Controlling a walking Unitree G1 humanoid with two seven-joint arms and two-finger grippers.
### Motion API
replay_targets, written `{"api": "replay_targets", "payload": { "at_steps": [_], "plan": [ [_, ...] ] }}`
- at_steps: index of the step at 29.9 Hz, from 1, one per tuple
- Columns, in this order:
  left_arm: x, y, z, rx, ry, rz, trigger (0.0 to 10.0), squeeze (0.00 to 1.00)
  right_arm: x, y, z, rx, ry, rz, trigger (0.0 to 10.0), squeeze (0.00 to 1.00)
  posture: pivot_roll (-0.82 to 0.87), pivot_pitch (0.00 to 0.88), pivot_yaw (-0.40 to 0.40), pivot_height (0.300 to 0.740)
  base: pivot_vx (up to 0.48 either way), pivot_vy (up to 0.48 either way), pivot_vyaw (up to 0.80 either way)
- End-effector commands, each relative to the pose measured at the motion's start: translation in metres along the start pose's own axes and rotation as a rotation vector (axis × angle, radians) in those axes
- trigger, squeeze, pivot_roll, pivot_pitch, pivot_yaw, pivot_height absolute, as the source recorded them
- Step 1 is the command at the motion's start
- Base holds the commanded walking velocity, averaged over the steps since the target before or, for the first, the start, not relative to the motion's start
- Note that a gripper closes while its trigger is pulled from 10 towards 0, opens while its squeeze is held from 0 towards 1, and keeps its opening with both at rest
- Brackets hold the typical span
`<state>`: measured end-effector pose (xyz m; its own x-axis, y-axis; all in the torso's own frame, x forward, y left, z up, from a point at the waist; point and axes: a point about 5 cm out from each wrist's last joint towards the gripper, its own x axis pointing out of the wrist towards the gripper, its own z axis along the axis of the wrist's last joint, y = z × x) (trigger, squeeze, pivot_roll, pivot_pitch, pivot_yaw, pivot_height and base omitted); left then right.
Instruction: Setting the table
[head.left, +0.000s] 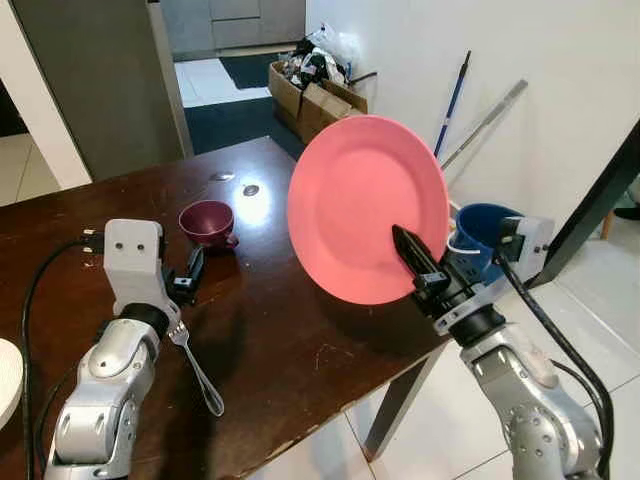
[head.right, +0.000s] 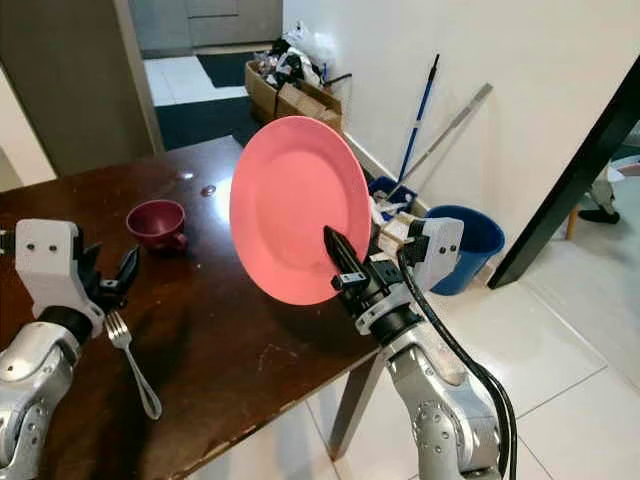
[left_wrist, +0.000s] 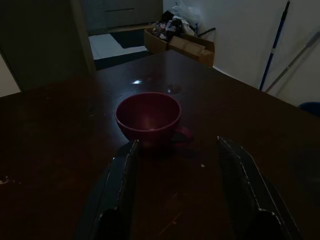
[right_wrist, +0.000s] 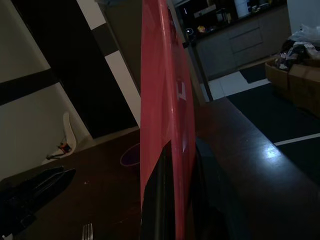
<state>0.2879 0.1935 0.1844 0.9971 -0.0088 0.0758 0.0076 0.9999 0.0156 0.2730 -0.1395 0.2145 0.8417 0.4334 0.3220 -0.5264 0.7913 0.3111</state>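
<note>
At centre frame your right gripper (head.left: 408, 250) clenches a round, glossy pink plate (head.left: 366, 205), held nearly upright on edge above the dark wooden table's (head.left: 290, 340) right edge. Your left gripper (left_wrist: 182, 165), fingers spread and holding nothing, hovers low just before the maroon cup (head.left: 207, 222); a fork (head.left: 196, 366) lies beside it. The plate hides one right finger and the table behind.
</note>
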Motion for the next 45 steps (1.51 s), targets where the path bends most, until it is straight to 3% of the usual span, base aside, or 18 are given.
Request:
{"api": "replay_targets", "payload": {
  "at_steps": [1,31,45],
  "plan": [
    [-0.0017,0.0000,-0.0048,-0.003,0.013,0.002,10.0,0.00,-0.0013,-0.0022,-0.0013,0.017,0.002,-0.013,10.0,0.00,-0.01,0.000,0.068,0.740,0.000,0.000,0.00],
    [-0.0050,0.0002,-0.0070,-0.001,0.021,0.004,10.0,0.00,0.0011,-0.0026,0.0009,0.076,-0.026,-0.015,10.0,0.00,-0.01,0.000,0.065,0.740,-0.342,0.000,0.00],
    [-0.0042,-0.0011,-0.0080,0.001,0.020,0.001,10.0,0.00,0.0042,0.0012,0.0003,0.095,-0.026,0.026,10.0,0.00,0.00,0.000,0.062,0.740,0.000,0.000,0.47]
  ]
}}
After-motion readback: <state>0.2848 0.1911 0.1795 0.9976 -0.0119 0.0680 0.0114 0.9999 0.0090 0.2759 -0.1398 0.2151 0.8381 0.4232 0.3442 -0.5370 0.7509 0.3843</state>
